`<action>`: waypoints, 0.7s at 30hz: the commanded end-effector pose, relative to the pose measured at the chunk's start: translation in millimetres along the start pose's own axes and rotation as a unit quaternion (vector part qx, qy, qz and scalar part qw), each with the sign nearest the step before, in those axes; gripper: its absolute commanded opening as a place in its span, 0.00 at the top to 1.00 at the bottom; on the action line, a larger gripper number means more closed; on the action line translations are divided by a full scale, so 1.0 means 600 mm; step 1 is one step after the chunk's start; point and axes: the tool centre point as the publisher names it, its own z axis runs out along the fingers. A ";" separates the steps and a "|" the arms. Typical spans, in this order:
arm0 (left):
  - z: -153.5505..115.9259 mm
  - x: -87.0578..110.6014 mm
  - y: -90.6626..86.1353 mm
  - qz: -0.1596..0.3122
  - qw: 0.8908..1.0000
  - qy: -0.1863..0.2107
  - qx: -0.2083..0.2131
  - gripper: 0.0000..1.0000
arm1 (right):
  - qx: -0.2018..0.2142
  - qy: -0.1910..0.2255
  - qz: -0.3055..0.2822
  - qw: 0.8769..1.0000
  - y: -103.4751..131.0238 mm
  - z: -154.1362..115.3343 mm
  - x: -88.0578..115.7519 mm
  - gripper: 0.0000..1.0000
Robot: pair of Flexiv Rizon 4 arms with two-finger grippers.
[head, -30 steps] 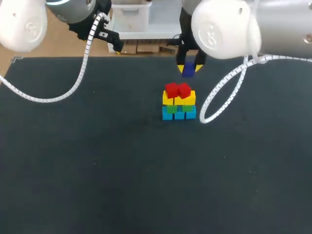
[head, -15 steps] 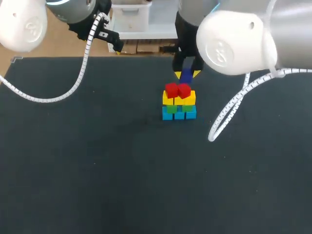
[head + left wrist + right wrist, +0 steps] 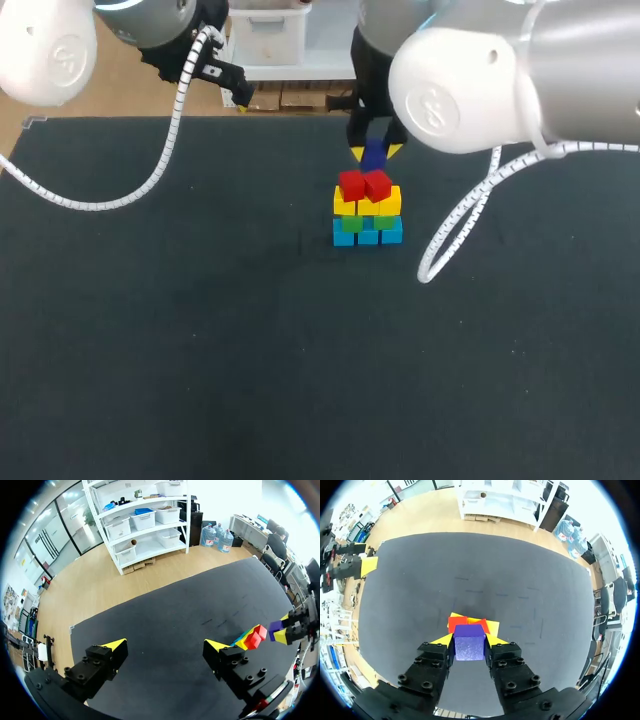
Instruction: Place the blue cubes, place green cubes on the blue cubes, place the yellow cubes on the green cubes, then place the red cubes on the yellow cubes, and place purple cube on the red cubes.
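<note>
Since a second ago, the right jaws, clamped on the purple cube [image 3: 469, 642], have shifted over the red cubes [image 3: 466, 623] just beneath them; released off-centre, it could topple. Left jaws stand apart.

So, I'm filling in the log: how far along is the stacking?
Done: blue cubes, green cubes, yellow cubes and red cubes are stacked in that order. In hand: the right claw is shut on the purple cube, close above the stack. Left: setting it on the red cubes and letting go.
</note>
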 end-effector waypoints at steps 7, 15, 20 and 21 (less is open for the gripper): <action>-0.001 0.001 0.000 0.000 1.000 0.000 0.000 0.00 | 0.017 0.034 0.006 0.999 -0.004 0.039 -0.012 1.00; -0.001 0.001 0.000 0.000 1.000 0.000 0.000 0.00 | 0.023 0.035 0.010 0.999 -0.001 0.049 -0.023 1.00; -0.001 0.001 0.000 0.000 1.000 0.000 0.000 0.00 | 0.024 0.035 0.011 0.999 0.001 0.050 -0.027 0.97; -0.001 0.001 0.000 0.000 1.000 0.000 0.000 0.00 | 0.025 0.036 0.011 0.999 0.000 0.051 -0.027 0.97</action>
